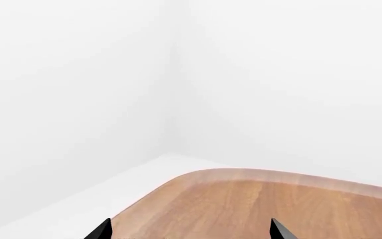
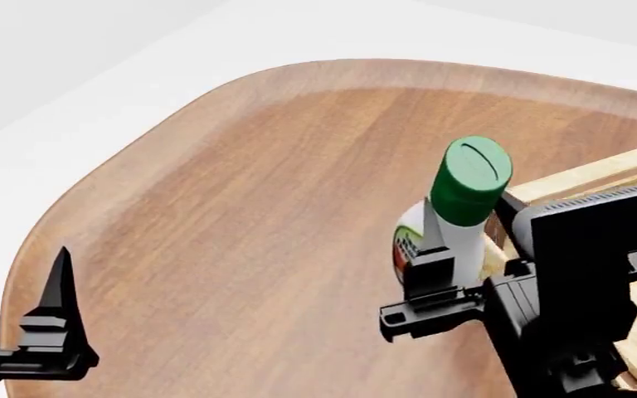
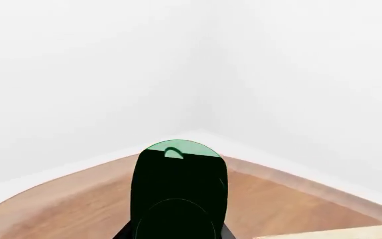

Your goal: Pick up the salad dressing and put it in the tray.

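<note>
The salad dressing (image 2: 459, 217), a white bottle with a round green cap, is held off the bench (image 2: 241, 215) in the right gripper (image 2: 451, 286), whose dark fingers (image 2: 427, 278) are closed on the bottle's body below the cap. The bottle tilts, cap uppermost, just beside the near edge of the tray (image 2: 595, 178). It is not inside the tray. Only pale wooden slats of the tray show at the head view's right edge; the arm hides most of it, so its contents cannot be told. In the right wrist view the green cap (image 3: 177, 174) fills the foreground, with a slat (image 3: 337, 232) at the corner. The left gripper (image 1: 191, 230) hangs over the bench's rounded corner, fingers (image 2: 59, 311) spread apart and holding nothing.
</note>
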{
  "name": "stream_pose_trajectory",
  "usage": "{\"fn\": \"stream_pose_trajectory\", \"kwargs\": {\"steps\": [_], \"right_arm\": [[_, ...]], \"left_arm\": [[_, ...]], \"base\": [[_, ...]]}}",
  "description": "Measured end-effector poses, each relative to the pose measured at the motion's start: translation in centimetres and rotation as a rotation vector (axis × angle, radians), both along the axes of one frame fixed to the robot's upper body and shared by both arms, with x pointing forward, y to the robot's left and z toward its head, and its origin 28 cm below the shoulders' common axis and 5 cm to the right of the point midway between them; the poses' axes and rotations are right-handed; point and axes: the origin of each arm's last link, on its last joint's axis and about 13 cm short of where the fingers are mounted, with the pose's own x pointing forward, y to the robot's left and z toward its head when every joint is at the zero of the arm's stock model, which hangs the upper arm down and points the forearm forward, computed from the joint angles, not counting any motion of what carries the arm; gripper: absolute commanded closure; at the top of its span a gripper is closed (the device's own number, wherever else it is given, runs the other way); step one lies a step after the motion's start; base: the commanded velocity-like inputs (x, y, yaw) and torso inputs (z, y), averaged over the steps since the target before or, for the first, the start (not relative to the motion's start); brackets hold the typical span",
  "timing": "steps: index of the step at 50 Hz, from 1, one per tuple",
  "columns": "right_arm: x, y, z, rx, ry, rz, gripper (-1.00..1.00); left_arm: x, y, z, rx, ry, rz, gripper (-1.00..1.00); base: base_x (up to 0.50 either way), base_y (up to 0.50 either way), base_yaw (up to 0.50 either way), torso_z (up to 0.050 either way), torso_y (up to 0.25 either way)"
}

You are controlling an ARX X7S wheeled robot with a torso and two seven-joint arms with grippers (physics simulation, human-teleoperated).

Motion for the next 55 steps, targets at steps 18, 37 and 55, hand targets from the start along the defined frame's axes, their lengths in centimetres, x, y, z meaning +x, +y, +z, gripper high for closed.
{"fn": "stream_pose_trajectory", "kwargs": {"steps": [18,37,55], "right_arm": [[2.7,-3.2,2.0,-0.031,-0.042,-0.247,1.00],[4.1,-6.9,1.8,-0.050,-0.025,-0.492,1.00],[5.8,-9.9,-0.1,-0.049,0.032,-0.667,1.00]], "left_arm": [[0.1,0.1,-0.2,-0.002,0.005,0.002,-1.00],[0.1,0.0,-0.1,0.003,0.003,0.000,-1.00],[0.1,0.0,-0.1,0.008,0.002,-0.001,-1.00]], "base": [[0.00,0.00,0.00,0.000,0.001],[0.00,0.00,0.00,0.000,0.001],[0.00,0.00,0.00,0.000,0.001]]}}
